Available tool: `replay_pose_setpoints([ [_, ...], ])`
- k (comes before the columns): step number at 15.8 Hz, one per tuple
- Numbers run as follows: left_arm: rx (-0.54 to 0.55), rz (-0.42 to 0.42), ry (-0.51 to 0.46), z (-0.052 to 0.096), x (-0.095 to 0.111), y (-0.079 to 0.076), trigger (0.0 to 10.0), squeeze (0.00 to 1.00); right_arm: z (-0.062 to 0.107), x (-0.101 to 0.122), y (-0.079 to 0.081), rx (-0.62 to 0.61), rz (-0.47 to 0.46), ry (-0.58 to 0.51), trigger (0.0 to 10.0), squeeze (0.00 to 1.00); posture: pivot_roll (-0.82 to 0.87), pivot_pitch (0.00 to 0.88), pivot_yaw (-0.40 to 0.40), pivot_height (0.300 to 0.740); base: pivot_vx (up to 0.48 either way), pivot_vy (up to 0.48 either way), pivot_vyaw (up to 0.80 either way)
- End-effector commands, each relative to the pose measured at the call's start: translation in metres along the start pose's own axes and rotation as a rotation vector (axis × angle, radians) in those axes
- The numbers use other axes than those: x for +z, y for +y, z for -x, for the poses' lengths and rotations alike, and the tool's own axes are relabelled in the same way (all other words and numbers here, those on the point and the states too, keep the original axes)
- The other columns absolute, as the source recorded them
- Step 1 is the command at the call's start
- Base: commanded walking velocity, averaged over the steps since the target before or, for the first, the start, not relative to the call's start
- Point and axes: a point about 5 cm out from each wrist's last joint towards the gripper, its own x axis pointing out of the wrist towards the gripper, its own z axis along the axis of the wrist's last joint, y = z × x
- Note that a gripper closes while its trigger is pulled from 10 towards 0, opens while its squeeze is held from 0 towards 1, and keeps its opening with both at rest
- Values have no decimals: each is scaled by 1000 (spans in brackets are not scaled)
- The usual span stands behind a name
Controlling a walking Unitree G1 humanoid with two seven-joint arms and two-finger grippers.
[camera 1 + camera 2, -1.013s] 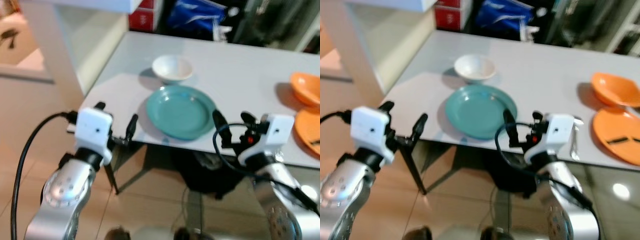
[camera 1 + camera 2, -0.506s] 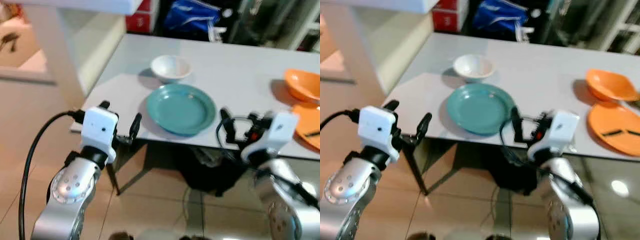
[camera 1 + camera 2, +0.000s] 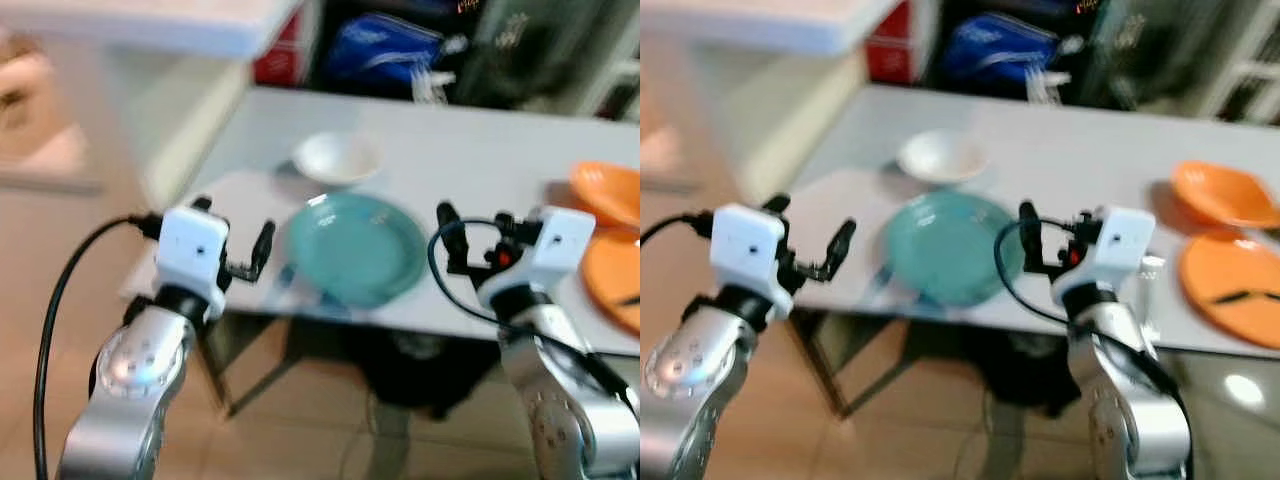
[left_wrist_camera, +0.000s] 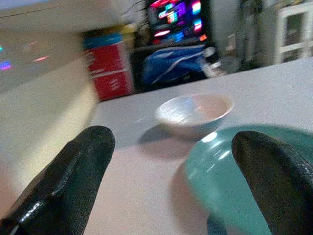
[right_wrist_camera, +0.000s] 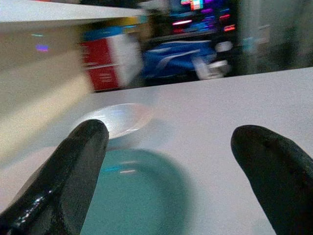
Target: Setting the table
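Both pincers raised at the near edge of the white surface [image 3: 480,150], fingers spread wide, nothing held. Left pincer [image 3: 235,255] just beside the near-left rim of the teal plate [image 3: 355,250]; right pincer [image 3: 470,245] just beside its right rim. Small white bowl [image 3: 337,158] right behind the plate, close to it or just touching. Well to the right, an orange bowl [image 3: 608,193] above an orange plate [image 3: 615,280] with a dark utensil lying on it.

Likely step: adjusting or taking up the teal plate. Best done by coming in low and level with the surface, sliding one finger under the rim and closing on the lip rather than the flat middle; keeping clear of the white bowl behind to avoid nudging it. Views blurred, so worth steadying before closing.

No legible writing: red box [image 4: 110,71] and blue bag [image 4: 178,61] beyond the surface, labels too smeared to read.
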Motion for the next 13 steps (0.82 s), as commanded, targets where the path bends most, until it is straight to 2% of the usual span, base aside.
replay_pose_setpoints([
  [1, -34, 11, -8, -2, 1, -6, 10000, 0, 1, 2, -7, -32, 34, -7, 10000, 0, 40, 25, -25, 740, 461, 0, 800],
  [5, -39, 12, -12, -3, 1, -6, 10000, 0, -2, 2, -9, -35, 69, -10, 10000, 0, 38, 22, -27, 740, 462, 0, 800],
  [7, -38, 11, -12, -3, 1, -6, 10000, 0, -5, 3, -12, -50, 30, -19, 10000, 0, 42, 25, -32, 740, 433, 0, 0],
  [10, -56, -3, -8, -1, 0, -10, 10000, 0, -17, 5, -18, -26, 23, 9, 10000, 0, 49, 32, -41, 740, 0, 0, 0],
  [11, -90, -27, -2, 2, -1, -14, 10000, 0, -24, 8, -23, -15, 9, 18, 10000, 0, 53, 36, -51, 740, 0, 0, 0],
  [13, -120, -25, -8, 4, -1, -18, 10000, 0, -30, 10, -28, -21, 4, 39, 10000, 0, 53, 38, -53, 740, 0, 0, 0],
])
